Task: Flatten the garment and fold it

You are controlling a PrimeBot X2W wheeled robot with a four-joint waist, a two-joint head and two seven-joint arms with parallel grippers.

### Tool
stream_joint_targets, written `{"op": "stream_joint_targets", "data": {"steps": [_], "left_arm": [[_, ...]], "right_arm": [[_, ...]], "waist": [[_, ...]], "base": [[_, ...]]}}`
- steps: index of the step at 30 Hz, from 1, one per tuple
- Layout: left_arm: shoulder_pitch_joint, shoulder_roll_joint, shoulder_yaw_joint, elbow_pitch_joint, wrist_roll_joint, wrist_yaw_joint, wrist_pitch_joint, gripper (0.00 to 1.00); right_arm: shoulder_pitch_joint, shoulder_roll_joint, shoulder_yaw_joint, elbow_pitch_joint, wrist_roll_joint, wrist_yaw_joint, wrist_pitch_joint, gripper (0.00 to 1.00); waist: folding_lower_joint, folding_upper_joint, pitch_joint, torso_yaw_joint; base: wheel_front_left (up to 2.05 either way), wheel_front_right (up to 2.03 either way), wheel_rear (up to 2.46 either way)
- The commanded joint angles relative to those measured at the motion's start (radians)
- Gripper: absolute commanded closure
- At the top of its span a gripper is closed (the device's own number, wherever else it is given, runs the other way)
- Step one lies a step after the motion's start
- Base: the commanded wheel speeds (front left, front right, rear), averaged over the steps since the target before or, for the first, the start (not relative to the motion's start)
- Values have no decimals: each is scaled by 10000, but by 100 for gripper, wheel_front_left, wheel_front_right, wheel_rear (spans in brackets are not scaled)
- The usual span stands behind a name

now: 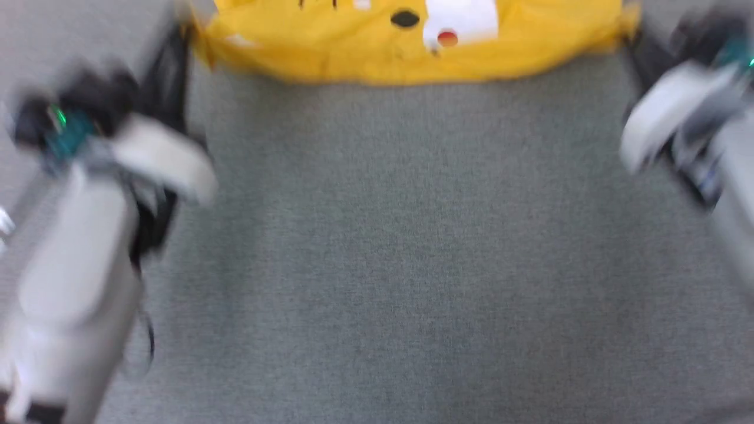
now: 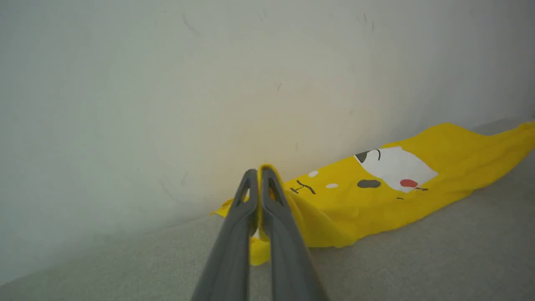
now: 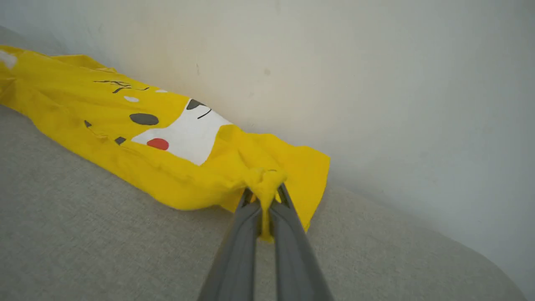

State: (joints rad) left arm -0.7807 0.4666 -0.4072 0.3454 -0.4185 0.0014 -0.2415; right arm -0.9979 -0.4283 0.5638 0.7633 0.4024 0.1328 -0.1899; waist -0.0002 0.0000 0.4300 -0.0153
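The garment (image 1: 365,53) is a bright yellow T-shirt with a white muzzle and red dot print, stretched across the far edge of the grey surface in the blurred head view. My left gripper (image 1: 187,32) reaches its left corner and my right gripper (image 1: 629,29) its right corner. In the left wrist view my left gripper (image 2: 260,172) is shut on a pinch of the garment (image 2: 376,196). Seen from the right wrist, my right gripper (image 3: 264,190) is shut on a bunched corner of the garment (image 3: 167,138). The printed face is up.
A grey fabric surface (image 1: 400,253) spreads toward me from the shirt. A pale wall (image 2: 167,83) rises right behind the garment, and the same wall (image 3: 397,83) shows in the right wrist view. Both pale forearms flank the surface.
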Motion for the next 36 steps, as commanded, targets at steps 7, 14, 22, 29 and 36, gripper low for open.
{"op": "stream_joint_targets", "data": {"steps": [7,14,22,29,36], "left_arm": [[3641,1103,-602,-1749,-357,219,1372,100],[6201,2380,-849,-3586,-781,457,2724,100],[8418,3105,-1380,-5402,-1555,567,3977,100],[9648,3257,-1912,-6352,-1969,658,4468,100],[10362,3473,-2353,-6825,-2323,622,5044,100]], "right_arm": [[2494,-513,1041,-989,909,-21,103,100],[4486,-1650,1361,-1866,1648,-21,1061,100],[7002,-2704,637,-2711,2841,-21,2746,100],[9199,-3187,-532,-3679,3772,-21,4587,100],[11120,-3173,-2060,-5010,3800,-21,6029,100]], "waist": [[2,0,-2448,332],[2,0,-3519,557],[2,0,-4575,680],[2,0,-5186,636],[2,0,-5397,582]], "base": [[0,0,0],[0,0,0],[0,0,0],[0,0,0],[0,0,0]]}}
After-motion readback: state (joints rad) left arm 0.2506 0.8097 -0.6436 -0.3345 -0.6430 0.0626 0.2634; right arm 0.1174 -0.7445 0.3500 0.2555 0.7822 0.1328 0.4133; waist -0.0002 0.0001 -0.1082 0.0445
